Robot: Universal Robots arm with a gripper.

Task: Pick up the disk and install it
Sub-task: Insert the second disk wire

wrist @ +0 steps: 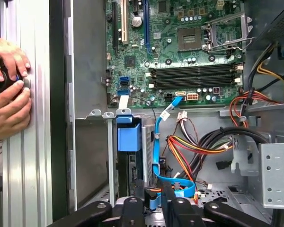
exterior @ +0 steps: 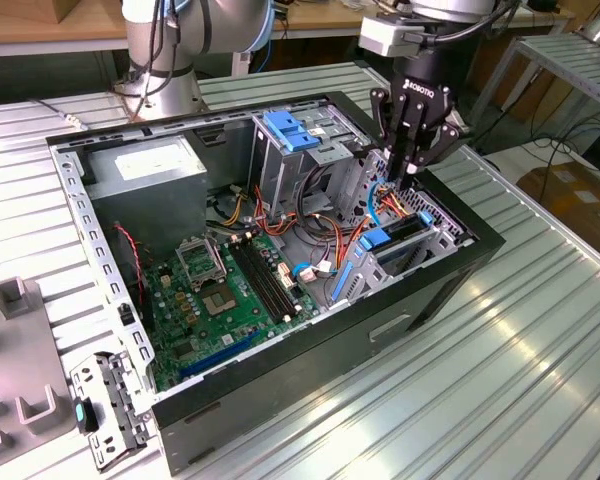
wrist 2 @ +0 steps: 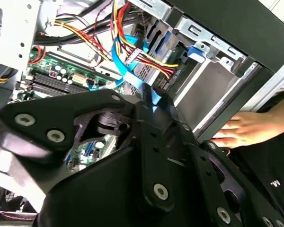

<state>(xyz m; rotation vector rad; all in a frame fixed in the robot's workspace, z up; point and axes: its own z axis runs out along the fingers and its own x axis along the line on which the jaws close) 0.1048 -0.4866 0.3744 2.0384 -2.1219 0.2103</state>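
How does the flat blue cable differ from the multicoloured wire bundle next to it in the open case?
The blue cable is one flat ribbon in a single colour; the wire bundle is many thin round wires in red, yellow, orange and black. The blue cable runs as one strand from the motherboard edge toward the gripper; the wire bundle fans out in several directions. Both hang loose inside the case, close to the gripper.
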